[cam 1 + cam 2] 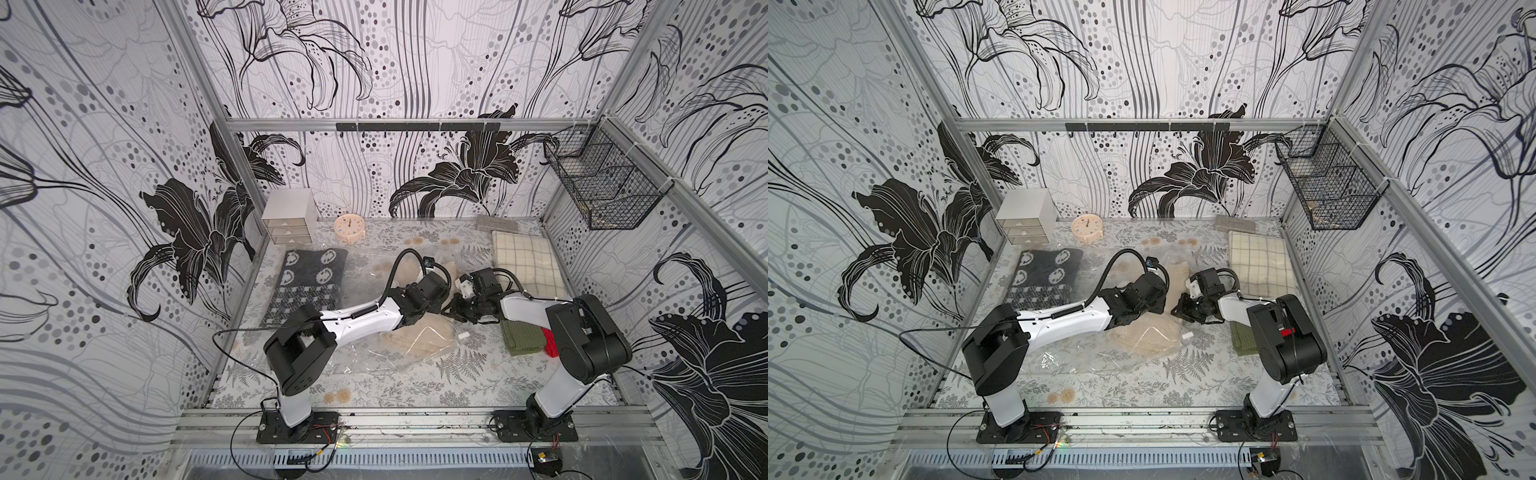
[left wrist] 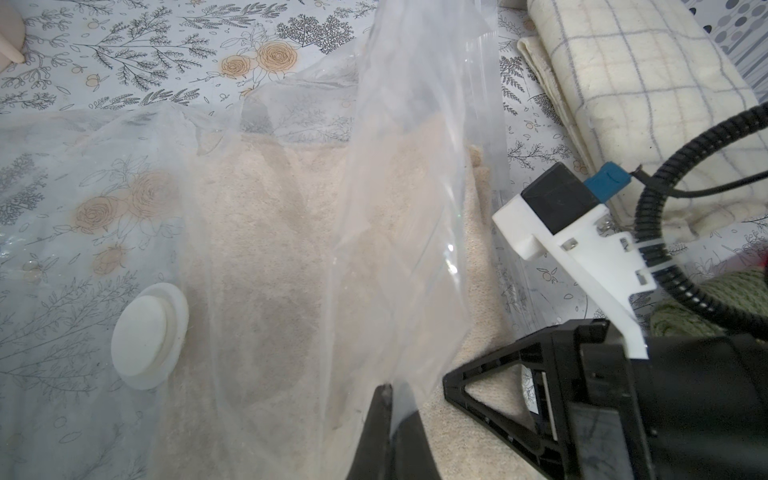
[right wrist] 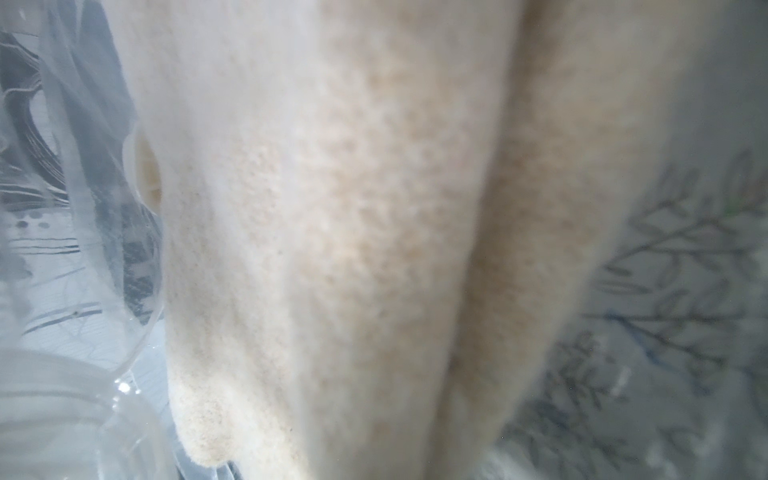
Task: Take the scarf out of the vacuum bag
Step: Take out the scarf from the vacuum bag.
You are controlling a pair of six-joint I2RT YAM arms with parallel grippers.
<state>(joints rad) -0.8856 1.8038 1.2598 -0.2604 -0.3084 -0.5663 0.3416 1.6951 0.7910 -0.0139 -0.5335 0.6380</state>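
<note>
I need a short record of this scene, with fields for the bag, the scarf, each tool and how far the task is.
vacuum bag: clear, crumpled, lying on the floral table; white valve disc faces up
scarf: beige, mostly under the bag film
left tool: shut on a raised flap of the vacuum bag
right tool: shut, at the scarf's edge near the bag's open side; a grip cannot be confirmed
task state: scarf not yet out
</note>
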